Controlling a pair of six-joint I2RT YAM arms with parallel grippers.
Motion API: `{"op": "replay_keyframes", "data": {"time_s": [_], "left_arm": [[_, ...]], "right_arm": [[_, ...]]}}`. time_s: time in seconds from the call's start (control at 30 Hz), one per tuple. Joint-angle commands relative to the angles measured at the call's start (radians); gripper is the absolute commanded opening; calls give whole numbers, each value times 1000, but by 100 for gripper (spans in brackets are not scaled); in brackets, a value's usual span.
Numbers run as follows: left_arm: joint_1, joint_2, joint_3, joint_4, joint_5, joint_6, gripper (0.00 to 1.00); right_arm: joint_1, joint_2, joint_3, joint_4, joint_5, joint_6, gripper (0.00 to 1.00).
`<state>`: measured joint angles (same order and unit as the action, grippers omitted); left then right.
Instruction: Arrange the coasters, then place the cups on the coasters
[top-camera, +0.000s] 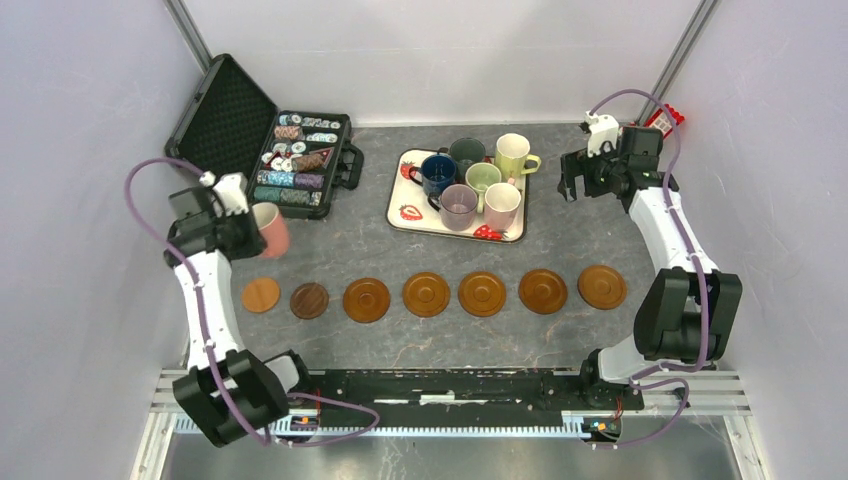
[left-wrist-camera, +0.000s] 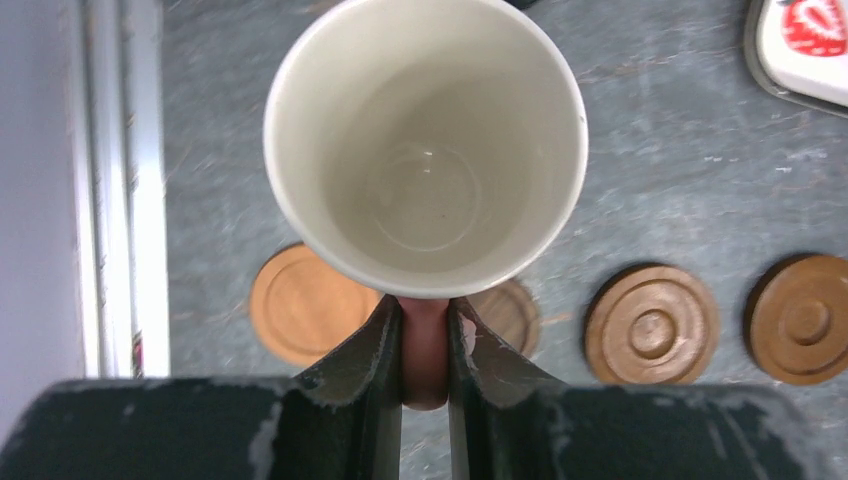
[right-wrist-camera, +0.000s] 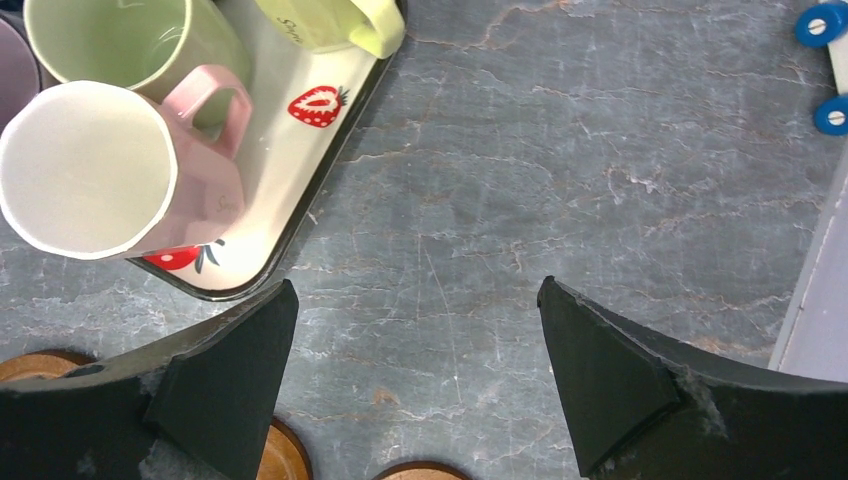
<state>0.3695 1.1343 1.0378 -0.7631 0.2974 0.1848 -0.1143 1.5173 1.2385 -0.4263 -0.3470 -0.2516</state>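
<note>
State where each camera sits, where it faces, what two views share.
Top external: above and behind, facing down on the table; both arms show.
Left wrist: faces down past the left gripper, shut on a cup, to coasters.
Right wrist: faces down past the open right gripper at the tray.
Shared: the tray, in all three.

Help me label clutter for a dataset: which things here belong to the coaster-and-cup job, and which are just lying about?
Job: seven coasters in a row; pink cup held by the left gripper; six cups on the strawberry-print tray.

Lying about: that tray; open case of poker chips; red item in the far right corner.
</note>
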Motion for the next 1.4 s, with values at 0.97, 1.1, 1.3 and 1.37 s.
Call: {"op": "replay_keyframes", "data": {"time_s": [0.97, 1.1, 1.3, 1.37], "left_arm": [[615, -176, -317, 21, 462, 778, 2], [624, -176, -341, 81, 447, 764, 2], [632, -160, -360, 108, 452, 767, 2], [634, -158, -368, 111, 450, 773, 2]], "right_arm": [[104, -40, 67, -47, 66, -72, 98], [106, -42, 69, -50, 68, -74, 98], [108, -45, 66, -50, 71, -74, 98], [108, -46, 65, -48, 70, -72, 98]]}}
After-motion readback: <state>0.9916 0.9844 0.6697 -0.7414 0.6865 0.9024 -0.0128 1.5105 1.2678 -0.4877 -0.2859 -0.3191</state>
